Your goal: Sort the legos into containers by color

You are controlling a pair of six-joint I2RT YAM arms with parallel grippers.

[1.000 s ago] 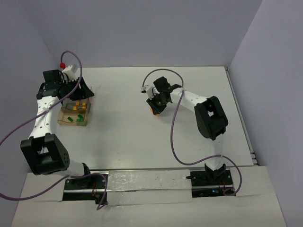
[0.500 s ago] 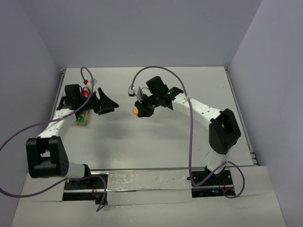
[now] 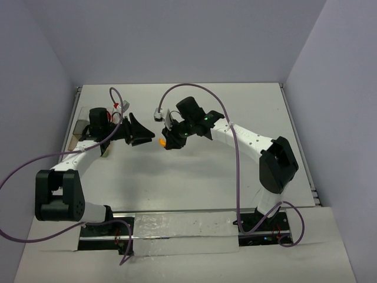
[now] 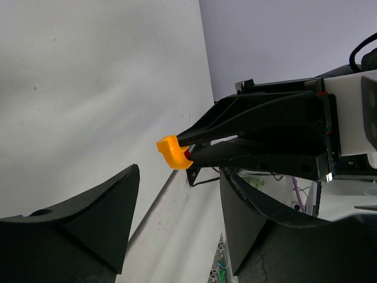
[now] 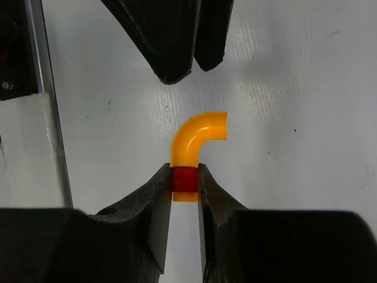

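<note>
My right gripper (image 5: 185, 177) is shut on a curved orange-yellow lego (image 5: 197, 141) at its red band (image 5: 185, 178); the elbow end sticks out beyond the fingertips. In the top view this lego (image 3: 161, 141) hangs above mid-table, in the right gripper (image 3: 167, 141). My left gripper (image 3: 141, 137) faces it from the left, open, a short gap away. In the left wrist view the orange lego (image 4: 172, 151) sits just ahead of the open left gripper (image 4: 178, 177), touching neither finger. The containers (image 3: 78, 126) lie at the far left, mostly hidden behind the left arm.
The left arm's purple cable (image 3: 26, 168) loops out over the left side of the table. The right arm's cable (image 3: 237, 177) hangs down the middle right. The table's raised left edge (image 3: 75, 106) runs beside the containers.
The left gripper has swung away from the containers toward mid-table. The right gripper has carried the orange lego leftward to meet it. The two now face each other closely.
</note>
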